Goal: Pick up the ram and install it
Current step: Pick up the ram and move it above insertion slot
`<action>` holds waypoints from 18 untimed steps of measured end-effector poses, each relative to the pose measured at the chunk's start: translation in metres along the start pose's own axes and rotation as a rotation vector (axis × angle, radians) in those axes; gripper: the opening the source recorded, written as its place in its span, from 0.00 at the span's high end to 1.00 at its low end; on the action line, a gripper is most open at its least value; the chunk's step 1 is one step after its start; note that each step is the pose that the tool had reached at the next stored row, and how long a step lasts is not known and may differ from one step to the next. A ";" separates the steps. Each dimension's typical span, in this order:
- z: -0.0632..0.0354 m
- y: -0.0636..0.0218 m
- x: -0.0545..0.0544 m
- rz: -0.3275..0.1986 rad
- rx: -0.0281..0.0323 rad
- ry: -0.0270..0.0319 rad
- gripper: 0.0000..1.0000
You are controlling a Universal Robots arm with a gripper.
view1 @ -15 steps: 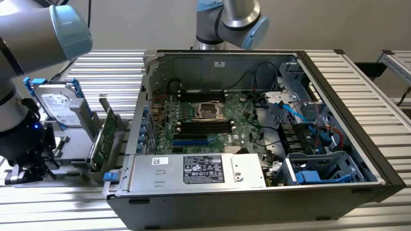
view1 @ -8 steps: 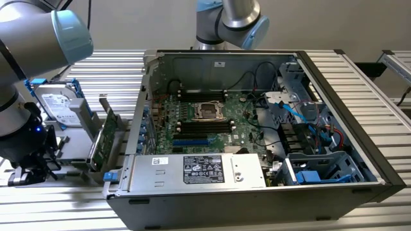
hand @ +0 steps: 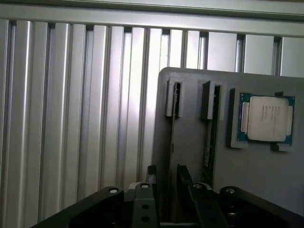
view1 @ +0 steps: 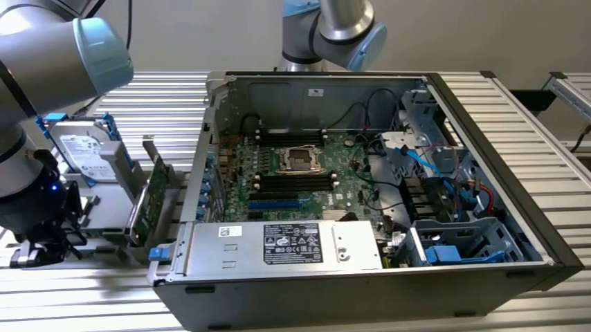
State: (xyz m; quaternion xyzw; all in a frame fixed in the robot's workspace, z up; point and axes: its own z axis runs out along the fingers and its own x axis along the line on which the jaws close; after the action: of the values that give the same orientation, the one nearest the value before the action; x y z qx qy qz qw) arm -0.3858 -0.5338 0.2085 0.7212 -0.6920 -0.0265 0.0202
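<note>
Pincer: your gripper (hand: 166, 173) is hanging over the grey holder (hand: 256, 180) with its two fingers (hand: 151, 172) standing apart and gripping nothing.
Ram: the ram (hand: 172, 142) is standing on edge in one slot of that holder, and its thin edge is running in line with the gap between the fingers. You cannot tell whether the fingertips are sitting level with it or above it.
Neighbouring slot: a second edge-on board (hand: 208, 142), showing some green, is standing between the ram and the processor.
Processor: the CPU (hand: 267, 118) is lying flat in its own recess of the same holder, with its metal lid facing up.
Table: the ribbed aluminium table (hand: 71, 118) is running beside and beyond the holder.
Arm: in the exterior view, your arm (view1: 51, 62) is reaching down at that view's left.
Rack: an expansion card (view1: 151, 200) is standing upright between the arm and the computer case (view1: 319, 90), with a hard drive (view1: 82, 149) propped near it.
Case: it is lying open with the motherboard (view1: 277, 173) facing up. The dark memory slots (view1: 295, 183) are sitting just beside the CPU socket (view1: 300, 159), and the power supply (view1: 286, 243) is lying along the near wall.
</note>
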 end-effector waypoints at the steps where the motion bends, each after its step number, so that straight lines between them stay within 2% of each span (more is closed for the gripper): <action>1: 0.0011 0.0002 0.000 0.001 -0.0004 -0.0001 0.69; 9: 0.0092 0.0014 -0.005 0.009 -0.0018 -0.0028 0.69; 18: 0.0129 0.0048 -0.005 0.016 -0.0122 -0.0037 0.69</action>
State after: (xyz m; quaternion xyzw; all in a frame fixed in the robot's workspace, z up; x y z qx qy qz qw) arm -0.3917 -0.5286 0.1960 0.7153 -0.6977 -0.0319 0.0236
